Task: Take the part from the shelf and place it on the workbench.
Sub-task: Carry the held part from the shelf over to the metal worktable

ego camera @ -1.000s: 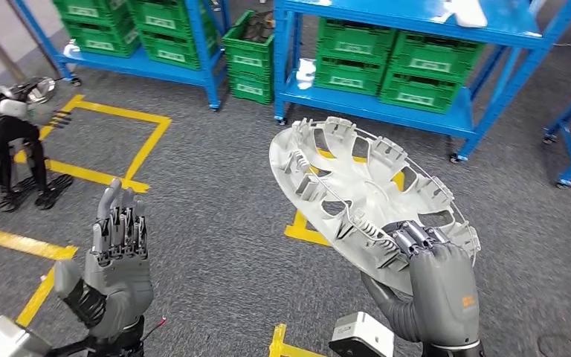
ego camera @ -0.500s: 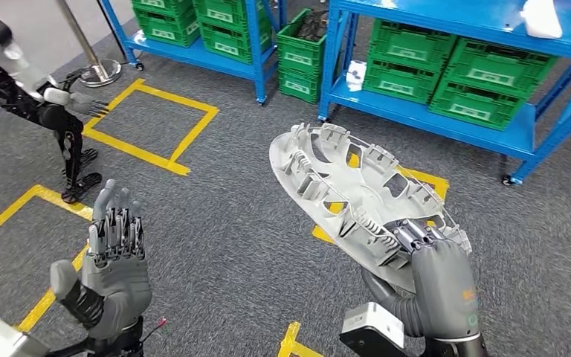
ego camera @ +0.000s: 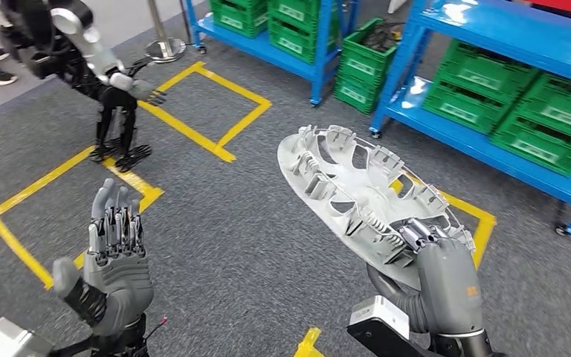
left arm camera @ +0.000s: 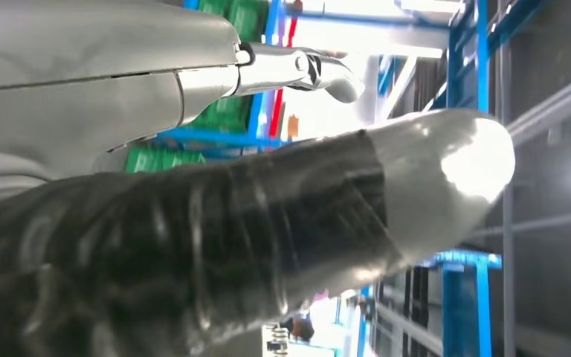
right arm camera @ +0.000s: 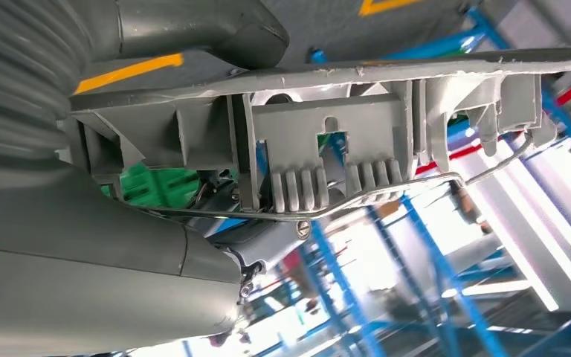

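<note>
— What sort of place are you looking at?

— You're in a workshop or warehouse hall. Blue steel racks (ego camera: pixel 491 44) line the far side, their shelves packed with green crates (ego camera: pixel 543 111), each with a label.

— And underfoot?

— You see grey carpet floor (ego camera: pixel 253 223) marked with yellow tape (ego camera: pixel 215 119) squares, like station bays. A second robot (ego camera: pixel 97 67), dark with a silver arm, stands on one of them, and a metal post (ego camera: pixel 162 41) rises behind it.

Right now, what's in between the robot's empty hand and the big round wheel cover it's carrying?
In the head view, only bare grey carpet lies between the left hand and the wheel cover, which the right hand grips at its near rim.
</note>
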`<move>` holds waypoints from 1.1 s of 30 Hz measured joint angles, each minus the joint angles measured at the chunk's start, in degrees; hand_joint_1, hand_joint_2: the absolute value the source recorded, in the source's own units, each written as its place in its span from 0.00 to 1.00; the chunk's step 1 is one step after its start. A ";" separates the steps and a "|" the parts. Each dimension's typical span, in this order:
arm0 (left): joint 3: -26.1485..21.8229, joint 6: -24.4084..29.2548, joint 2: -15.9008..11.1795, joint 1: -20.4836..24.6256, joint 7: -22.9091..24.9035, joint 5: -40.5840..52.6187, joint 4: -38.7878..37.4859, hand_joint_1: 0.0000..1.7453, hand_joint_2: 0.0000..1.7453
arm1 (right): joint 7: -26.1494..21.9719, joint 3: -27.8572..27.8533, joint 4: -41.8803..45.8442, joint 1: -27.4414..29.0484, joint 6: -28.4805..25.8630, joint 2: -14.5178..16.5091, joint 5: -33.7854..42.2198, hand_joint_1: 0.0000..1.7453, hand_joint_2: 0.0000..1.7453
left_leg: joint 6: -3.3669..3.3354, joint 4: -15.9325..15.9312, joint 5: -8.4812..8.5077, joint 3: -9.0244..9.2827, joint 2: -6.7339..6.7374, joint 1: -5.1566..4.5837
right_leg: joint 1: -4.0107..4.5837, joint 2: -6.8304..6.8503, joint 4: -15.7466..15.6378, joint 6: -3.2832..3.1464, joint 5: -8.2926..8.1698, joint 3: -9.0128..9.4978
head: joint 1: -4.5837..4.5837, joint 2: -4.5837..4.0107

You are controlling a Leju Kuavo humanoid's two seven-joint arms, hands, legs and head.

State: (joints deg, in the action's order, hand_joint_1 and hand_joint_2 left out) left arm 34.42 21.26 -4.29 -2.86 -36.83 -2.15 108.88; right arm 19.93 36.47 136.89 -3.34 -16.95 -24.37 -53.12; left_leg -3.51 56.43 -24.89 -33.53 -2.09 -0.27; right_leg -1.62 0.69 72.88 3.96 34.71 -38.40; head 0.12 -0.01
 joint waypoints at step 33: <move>-12.41 1.66 -5.38 2.40 14.38 2.04 12.80 0.00 0.00 | -7.63 1.68 -13.65 -16.07 9.41 2.81 12.46 1.00 1.00 | 0.71 0.97 0.73 -0.94 -2.95 0.38 | 0.15 -0.86 -4.52 -0.68 -5.03 1.03 | -0.60 -0.01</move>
State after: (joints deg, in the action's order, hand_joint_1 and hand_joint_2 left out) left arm 22.01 22.91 -9.66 -0.46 -22.46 -0.11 121.68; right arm 12.30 38.16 123.23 -19.42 -7.54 -21.56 -40.66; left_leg -2.81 57.40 -24.16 -34.47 -5.04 0.11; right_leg -1.47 -0.16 68.36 3.27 29.68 -37.37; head -0.48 -0.02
